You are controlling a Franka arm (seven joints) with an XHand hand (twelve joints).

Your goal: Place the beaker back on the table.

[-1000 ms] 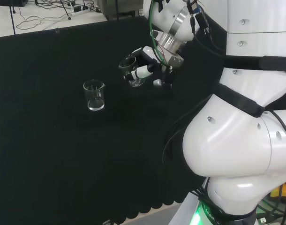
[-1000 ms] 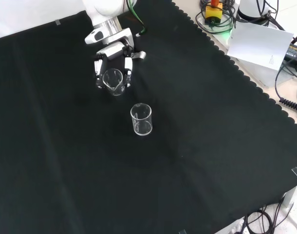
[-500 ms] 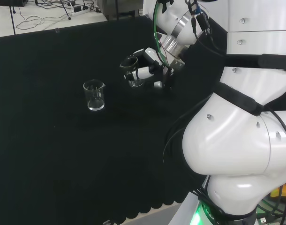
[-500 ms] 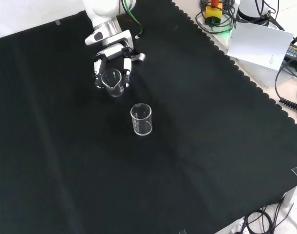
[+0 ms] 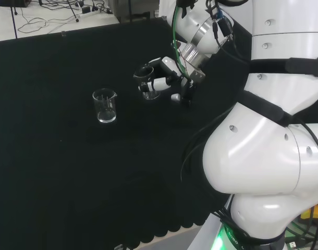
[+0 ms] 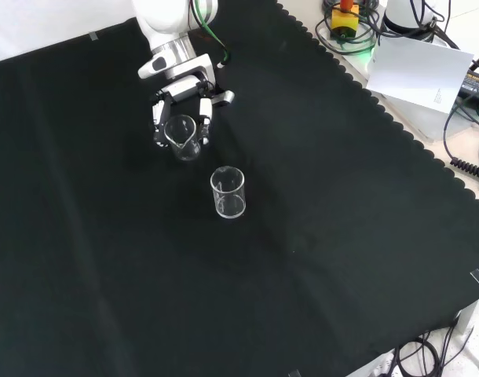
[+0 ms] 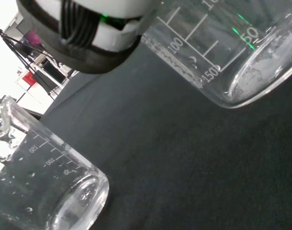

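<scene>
Black cloth (image 6: 318,236) covered your bench, matt and faintly creased, with a scalloped hem along its near edge in the head view and along the right edge in the front view; beyond that right edge lay pale floor with a tangle of black cables (image 6: 467,149) and a white sheet of card (image 6: 416,71). More cables (image 5: 49,13) trailed on the light floor past the cloth's far edge in the head view. Your hand (image 6: 184,98), black and white, reached down from the top of the front view with its fingers (image 6: 205,114) curled round a clear glass beaker (image 6: 182,135), so it was gripping the beaker. That beaker was a small cylinder with a pouring lip and white printed graduations, and it looked empty; whether its base touched the cloth you could not tell from these views, though the wrist view showed its rounded base (image 7: 251,72) tilted with dark cloth beyond it. A second clear beaker (image 6: 228,192) stood upright on the cloth, apart from your hand, just below and to the right of it in the front view and to its left in the head view (image 5: 105,105). The glossy white arm links (image 5: 268,130) bulked at the right of the head view, with the wrist bent down and leftward toward the cloth.
</scene>
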